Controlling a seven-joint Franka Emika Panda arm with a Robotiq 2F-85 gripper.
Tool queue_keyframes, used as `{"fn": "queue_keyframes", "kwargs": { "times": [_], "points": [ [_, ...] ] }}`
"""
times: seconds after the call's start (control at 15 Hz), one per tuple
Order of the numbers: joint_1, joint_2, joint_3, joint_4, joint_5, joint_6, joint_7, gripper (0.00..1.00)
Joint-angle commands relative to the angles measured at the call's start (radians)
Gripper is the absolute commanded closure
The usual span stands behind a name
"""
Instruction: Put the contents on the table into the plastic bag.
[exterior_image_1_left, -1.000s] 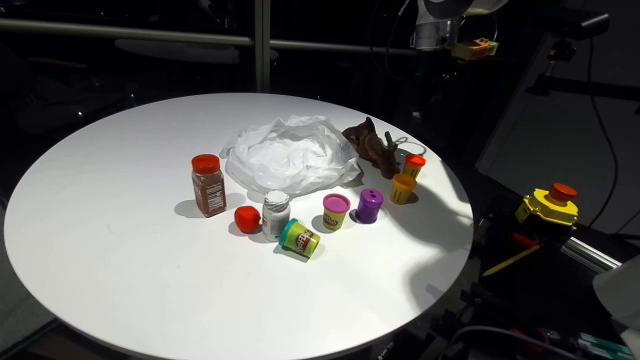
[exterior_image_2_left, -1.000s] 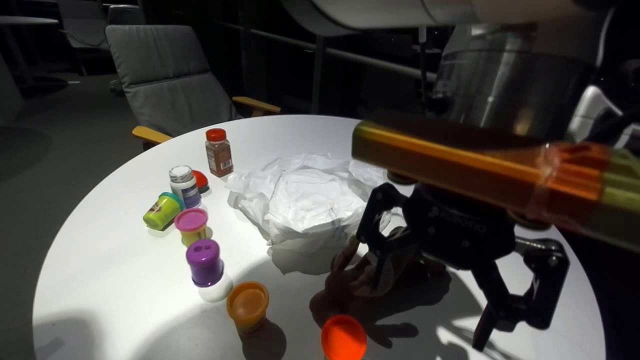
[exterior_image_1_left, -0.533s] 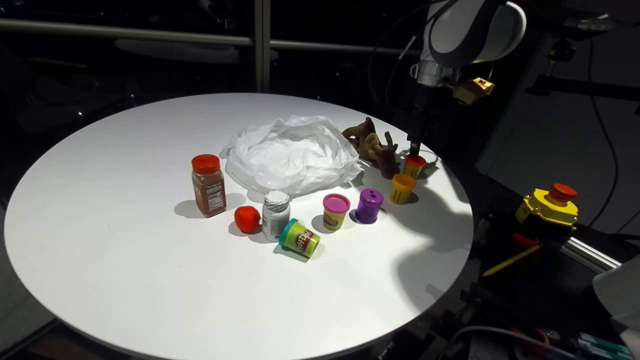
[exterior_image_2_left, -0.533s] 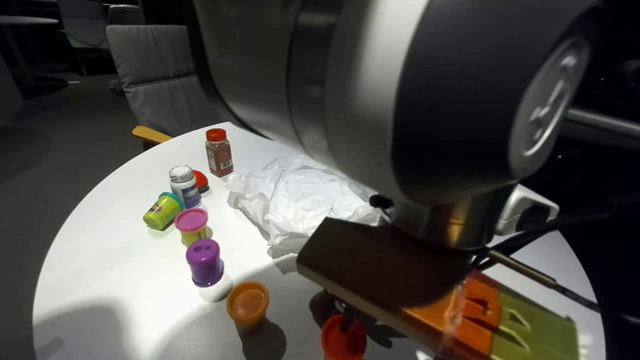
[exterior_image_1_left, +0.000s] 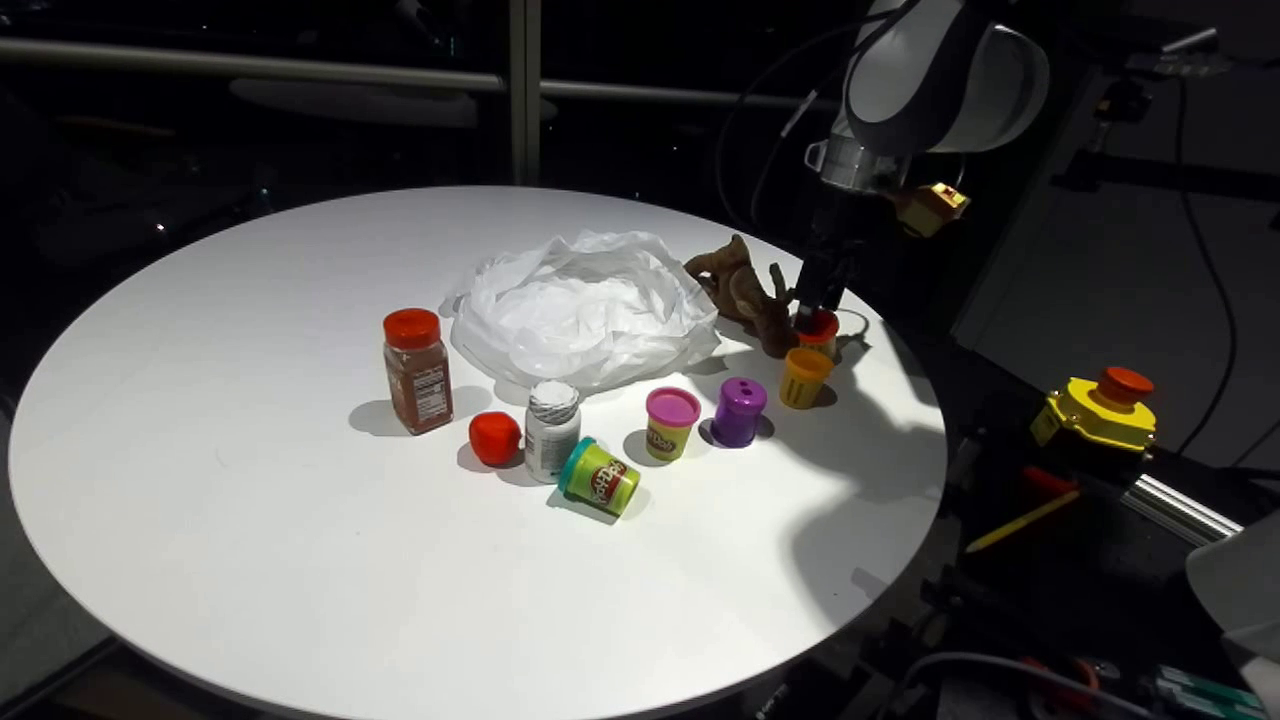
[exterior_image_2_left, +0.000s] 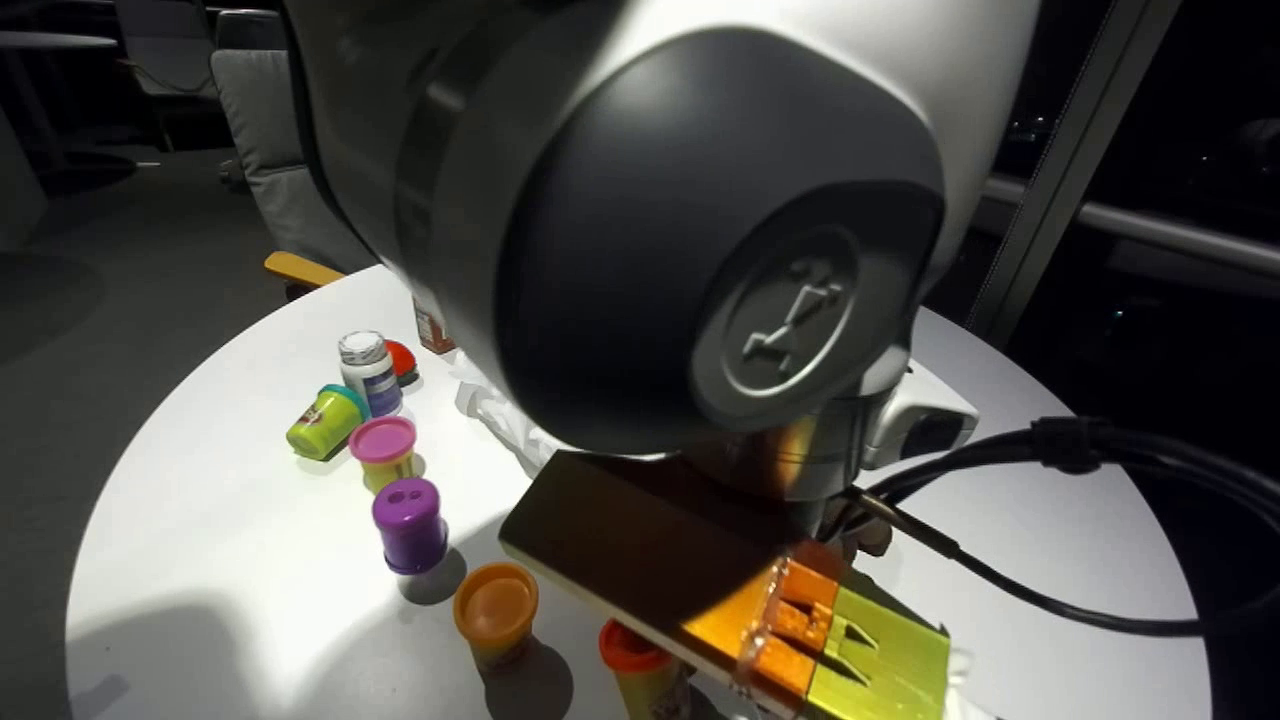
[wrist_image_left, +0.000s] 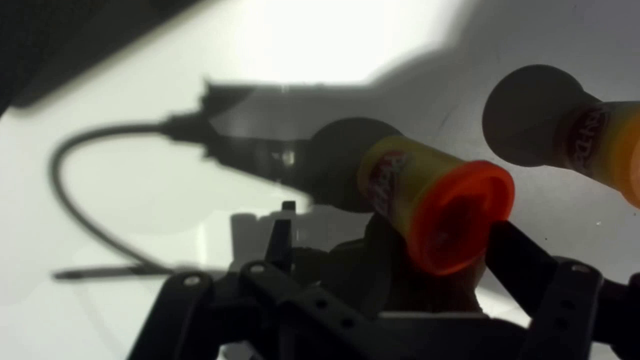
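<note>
Filling most of an exterior view, the round white bench (exterior_image_1_left: 300, 580) presents a smooth, flat top; its rim is visible except at the bottom, where the frame cuts it off. Room for moving is widest across the left and lower parts of that frame.

The robot arm (exterior_image_1_left: 935, 85), glossy white and black, enters at upper right. In an exterior view, its rounded joint cover (exterior_image_2_left: 720, 240) fills the top centre. The plastic bag (exterior_image_1_left: 590, 310) lies slightly above frame centre: thin, translucent film, wrinkled and raised around a sunken middle. Behind the joint cover, only a strip at its left edge (exterior_image_2_left: 500, 415) shows.

A flat block (exterior_image_2_left: 700, 590) at the wrist covers part of the red-lidded container (wrist_image_left: 435, 200). The jaws stand apart, to either side of this container in the wrist view; one finger (wrist_image_left: 517, 260) overlaps the lid's edge, and contact cannot be told.

The brown lumpy object (exterior_image_1_left: 740, 290), with pointed projections, lies between bag and right rim. The red-capped spice jar (exterior_image_1_left: 418, 385), square-sided, stands upright left of the bag. The white bottle (exterior_image_1_left: 552, 440) is upright; its label is too small to read. The green container (exterior_image_1_left: 603, 478) lies on its side just beside it. The pink-lidded container (exterior_image_1_left: 668, 425), purple container (exterior_image_1_left: 738, 415) and orange container (exterior_image_1_left: 805, 380) stand upright toward the right rim. The red round item (exterior_image_1_left: 495, 438) sits just left of the bottle.
</note>
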Motion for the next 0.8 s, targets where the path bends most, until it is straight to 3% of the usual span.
{"fn": "queue_keyframes", "kwargs": {
  "times": [0.0, 0.27, 0.73],
  "points": [
    [-0.061, -0.051, 0.068, -0.043, 0.089, 0.055, -0.092, 0.00],
    [-0.089, -0.059, 0.099, -0.053, 0.137, 0.039, -0.151, 0.00],
    [-0.047, -0.042, 0.010, -0.080, 0.045, 0.051, -0.074, 0.00]
  ]
}}
